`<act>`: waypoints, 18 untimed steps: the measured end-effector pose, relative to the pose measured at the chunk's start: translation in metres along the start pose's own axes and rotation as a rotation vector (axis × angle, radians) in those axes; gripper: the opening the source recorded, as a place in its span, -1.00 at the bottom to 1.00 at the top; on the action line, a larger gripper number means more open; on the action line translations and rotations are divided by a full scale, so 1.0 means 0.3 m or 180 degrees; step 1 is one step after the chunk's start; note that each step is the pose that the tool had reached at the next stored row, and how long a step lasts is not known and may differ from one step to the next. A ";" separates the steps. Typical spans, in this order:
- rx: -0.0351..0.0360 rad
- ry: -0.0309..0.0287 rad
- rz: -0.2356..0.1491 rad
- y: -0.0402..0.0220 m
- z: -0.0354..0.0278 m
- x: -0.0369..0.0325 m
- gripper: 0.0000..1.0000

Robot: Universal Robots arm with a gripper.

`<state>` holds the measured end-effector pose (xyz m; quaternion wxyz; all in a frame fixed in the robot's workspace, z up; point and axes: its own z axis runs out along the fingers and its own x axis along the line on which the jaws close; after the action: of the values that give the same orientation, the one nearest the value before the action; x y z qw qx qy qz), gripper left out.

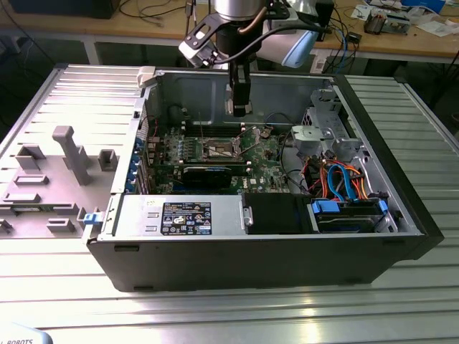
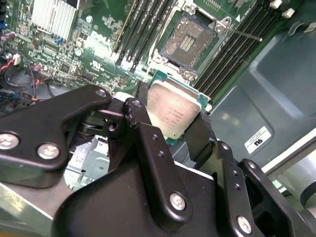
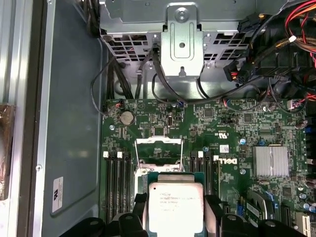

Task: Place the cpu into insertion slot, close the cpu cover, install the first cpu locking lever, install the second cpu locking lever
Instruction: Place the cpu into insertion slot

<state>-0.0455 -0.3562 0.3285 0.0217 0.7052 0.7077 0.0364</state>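
My gripper hangs inside the open computer case, above the green motherboard. It is shut on the cpu, a flat square chip with a silvery top, gripped by two opposite edges between the black fingers. The insertion slot lies open below, its dark contact field bare. In the first wrist view the cpu hovers partly over the slot, and the silvery cpu cover stands raised at the slot's far side. A thin locking lever sticks out beside the slot.
Long black memory slots flank the socket on both sides. A finned heatsink sits on the board. A metal drive cage and coloured cables fill the exterior view's right. A grey fixture tray lies outside the case.
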 end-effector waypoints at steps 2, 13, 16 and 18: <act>0.0011 0.0000 0.0000 -0.002 0.005 0.000 0.08; 0.0012 0.0000 0.0000 -0.002 0.007 0.000 0.08; 0.0012 0.0000 0.0000 -0.002 0.009 0.000 0.08; 0.0011 0.0001 0.0000 -0.002 0.014 0.000 0.08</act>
<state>-0.0459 -0.3562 0.3242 0.0204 0.7052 0.7078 0.0352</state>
